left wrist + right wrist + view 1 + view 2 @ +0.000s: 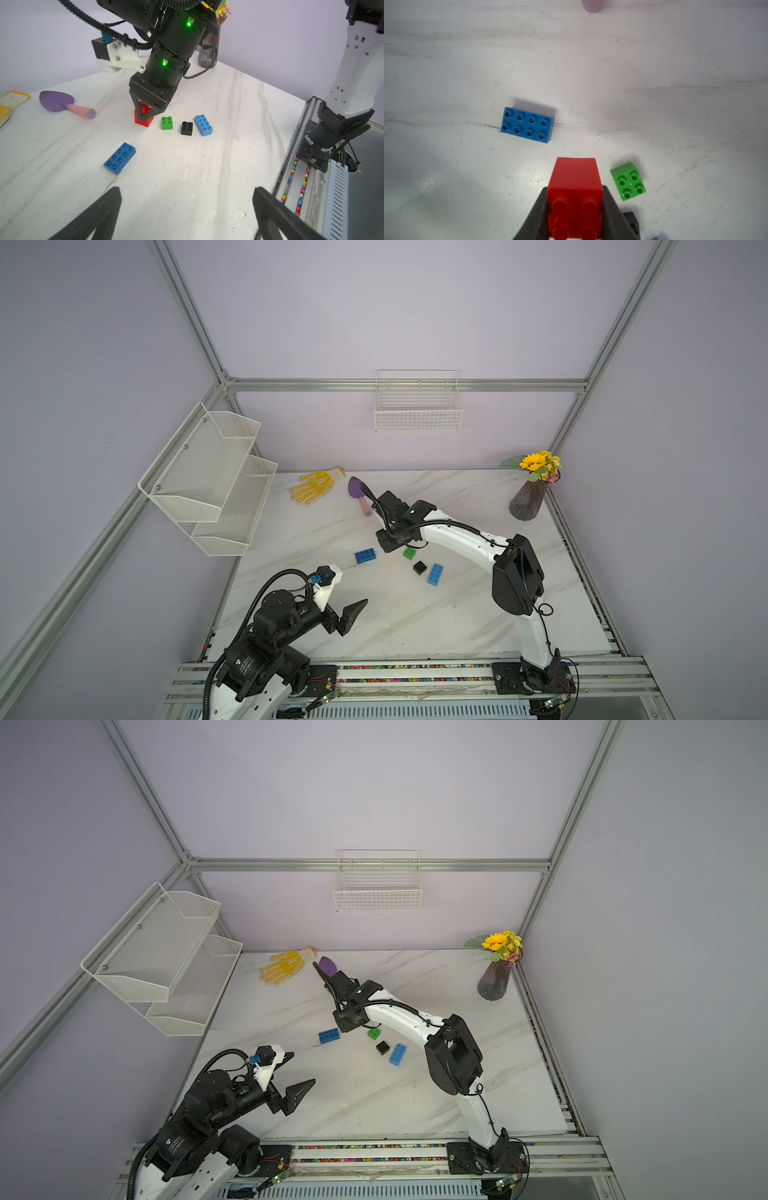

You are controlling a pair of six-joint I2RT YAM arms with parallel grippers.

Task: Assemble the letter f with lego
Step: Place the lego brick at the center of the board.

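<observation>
The right gripper (575,190) points down at the middle of the table (457,635), its jaws pinching the red brick (143,122) from two sides, studs up. In both top views the gripper's body hides that brick. From the left wrist view the brick's base looks level with the table, but it is held clear of it.

The rest of the lego lies loose, no piece joined to another. The green brick (409,553) sits just beside the red one, on the right arm's side, not touching it. The black brick (420,568) is near the green, a little closer to the front edge. A blue brick (435,574) lies just beside the black, with a thin gap between them. The other blue brick (365,556) lies alone on the far side of the gripper, toward the left arm.

The left gripper (187,190) hangs over the front left of the table, jaws spread wide and holding nothing, well apart from the bricks.

Along the back edge lie a yellow glove (316,487) and a purple trowel (357,489). A vase (525,502) of flowers stands in the back right corner.
</observation>
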